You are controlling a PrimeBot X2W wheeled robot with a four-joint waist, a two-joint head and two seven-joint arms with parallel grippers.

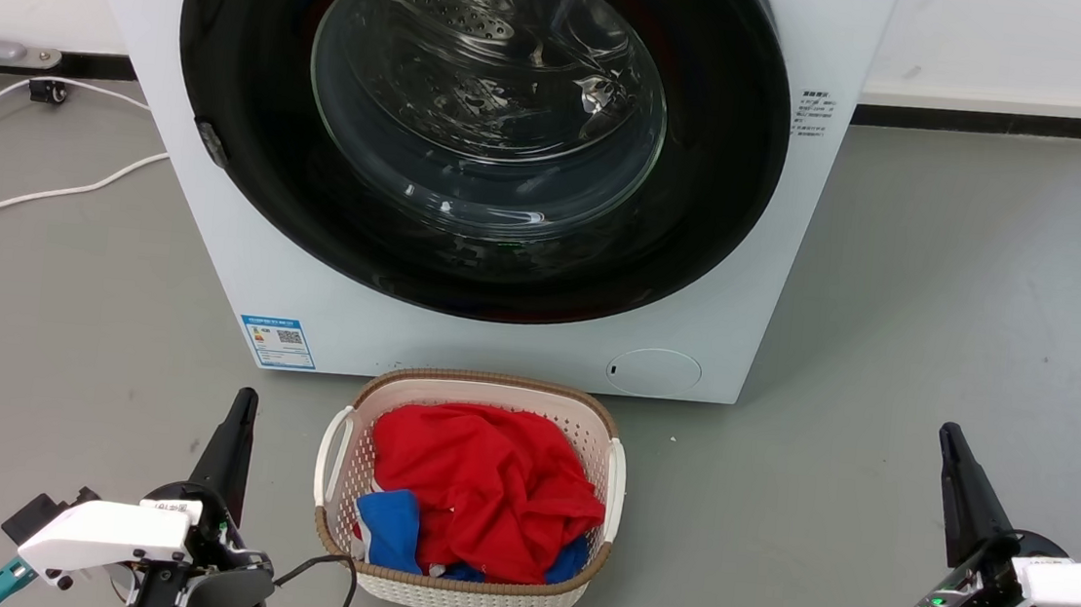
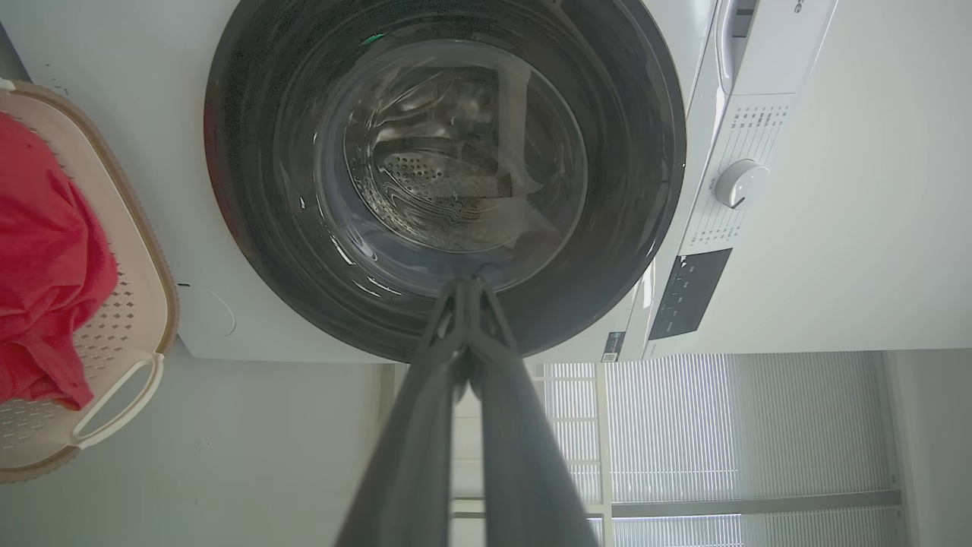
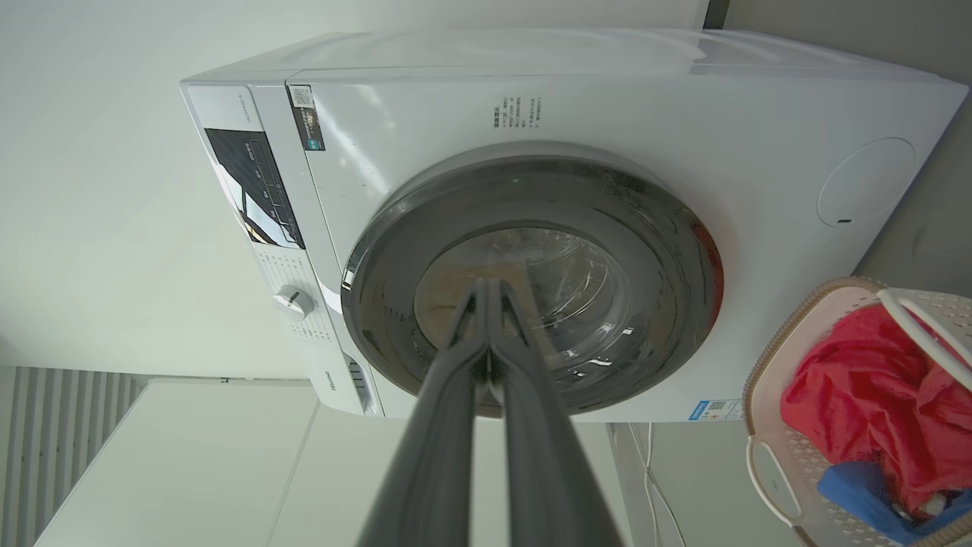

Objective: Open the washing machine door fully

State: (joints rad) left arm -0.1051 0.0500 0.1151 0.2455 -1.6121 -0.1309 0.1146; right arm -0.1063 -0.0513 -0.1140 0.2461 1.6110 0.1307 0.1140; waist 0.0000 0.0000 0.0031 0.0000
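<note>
Large round glossy black washing machine door with glass bowl centre (image 1: 483,122): shut flush, well ahead of both pincers. Left pincer (image 1: 244,402), right pincer (image 1: 950,439): fingers together, empty. Perforated white plastic basket (image 1: 485,379) between them. Judged: opening not begun; all remains.

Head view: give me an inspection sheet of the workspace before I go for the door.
Surface: grey floor.
Job's things: door shut on the machine.
Clutter: basket before the machine, holding red cloth and blue cloth.
Hands: left hand and right hand shut, low, apart from the door.
Cables: white cable on the floor at left; black cable beside the basket.
Surroundings: white wall behind.
</note>
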